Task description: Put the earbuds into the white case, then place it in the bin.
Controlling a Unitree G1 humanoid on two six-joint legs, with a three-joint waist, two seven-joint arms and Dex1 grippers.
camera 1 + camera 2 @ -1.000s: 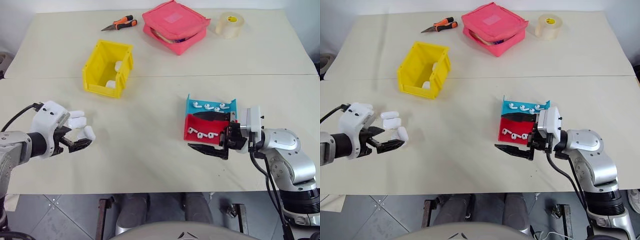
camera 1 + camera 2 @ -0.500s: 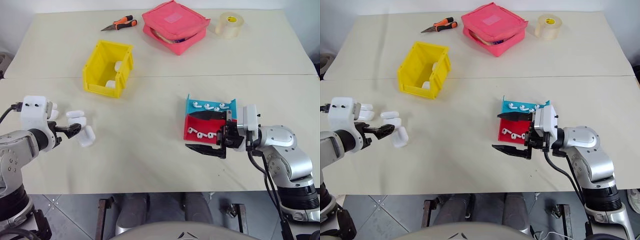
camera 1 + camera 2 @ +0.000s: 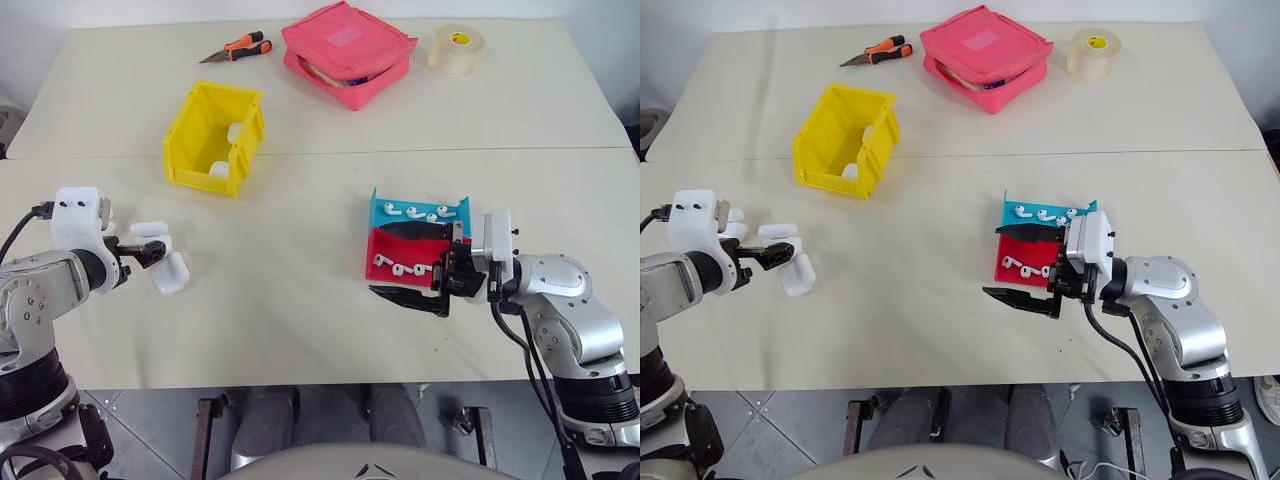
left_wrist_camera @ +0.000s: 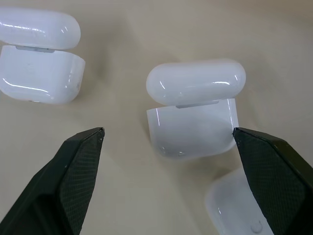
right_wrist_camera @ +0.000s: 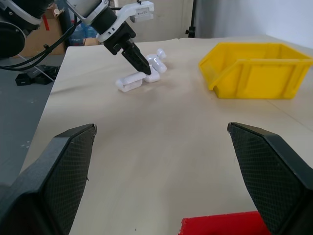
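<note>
Fingers of your left gripper stand wide around 1 open white case, gripping nothing. Your right gripper gapes empty beside the red tray.

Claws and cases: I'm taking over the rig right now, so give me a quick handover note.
Left claw: open, empty, aimed at an open white case in the cluster at table left.
Right claw: open, empty, beside the red tray and blue tray, which hold the earbuds.
Yellow bin at the back already holds white items.
Done: nothing for this case.
Left: grasp a case, load earbuds, put it in the bin.
</note>
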